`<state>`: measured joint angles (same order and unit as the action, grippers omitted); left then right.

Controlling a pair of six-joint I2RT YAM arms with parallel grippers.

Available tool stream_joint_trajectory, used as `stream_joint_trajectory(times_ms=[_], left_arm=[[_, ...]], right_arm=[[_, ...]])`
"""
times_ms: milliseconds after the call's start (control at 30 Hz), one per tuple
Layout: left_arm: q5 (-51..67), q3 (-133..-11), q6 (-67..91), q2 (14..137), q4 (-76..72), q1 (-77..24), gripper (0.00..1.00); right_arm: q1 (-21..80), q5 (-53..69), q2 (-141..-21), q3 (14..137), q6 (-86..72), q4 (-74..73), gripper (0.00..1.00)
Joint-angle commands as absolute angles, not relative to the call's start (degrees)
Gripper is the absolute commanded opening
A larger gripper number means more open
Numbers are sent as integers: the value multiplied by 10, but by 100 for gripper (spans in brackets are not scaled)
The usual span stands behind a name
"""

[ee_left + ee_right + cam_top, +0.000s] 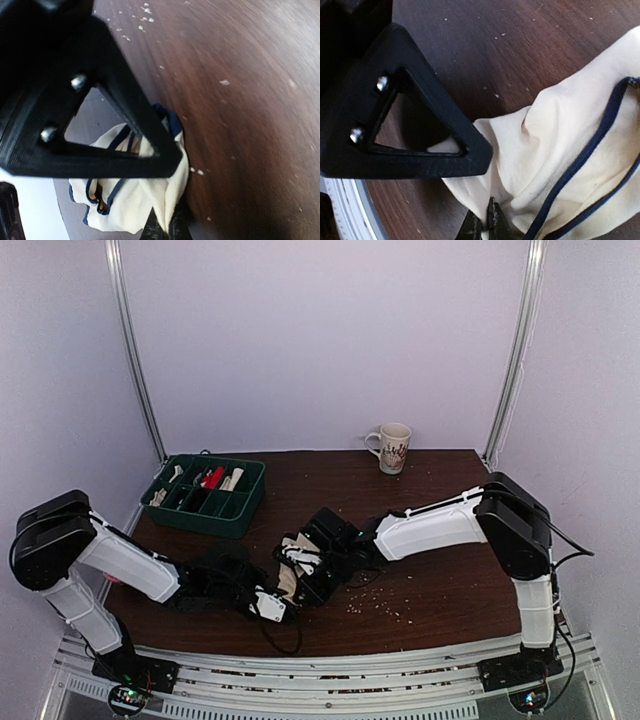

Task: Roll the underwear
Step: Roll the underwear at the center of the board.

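Note:
The underwear (290,578), cream cloth with navy trim, lies bunched on the dark wooden table between both arms. In the left wrist view the underwear (125,205) hangs crumpled, and my left gripper (164,229) is shut on a pinched fold at its edge. In the right wrist view the underwear (560,160) spreads to the right, and my right gripper (487,227) is letting go of a fold of its cream fabric. From above, the left gripper (280,594) sits at the cloth's near side and the right gripper (312,568) close beside the left one.
A green compartment tray (196,516) with small items stands at the back left. A patterned mug (392,448) sits at the back edge. Crumbs (376,608) are scattered on the table right of the cloth. Metal rails run along the near edge.

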<state>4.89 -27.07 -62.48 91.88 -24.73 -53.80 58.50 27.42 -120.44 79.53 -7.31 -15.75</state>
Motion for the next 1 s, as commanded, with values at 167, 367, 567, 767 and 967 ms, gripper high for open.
stream_joint_trajectory(times_ms=[167, 367, 567, 767, 967], left_arm=[[153, -358, -512, 940, -152, -543, 0], [201, -369, -451, 988, -154, -541, 0], [266, -393, -402, 1028, -132, -498, 0], [416, -458, -342, 1066, -63, -424, 0], [514, -531, -312, 1129, 15, -364, 0]], right_arm=[[567, 131, -1047, 683, -67, -135, 38], [568, 62, -924, 582, -55, -86, 58], [587, -19, -848, 474, -3, -11, 66], [665, -128, -826, 419, 75, 74, 69], [720, -189, -844, 394, 166, 131, 70]])
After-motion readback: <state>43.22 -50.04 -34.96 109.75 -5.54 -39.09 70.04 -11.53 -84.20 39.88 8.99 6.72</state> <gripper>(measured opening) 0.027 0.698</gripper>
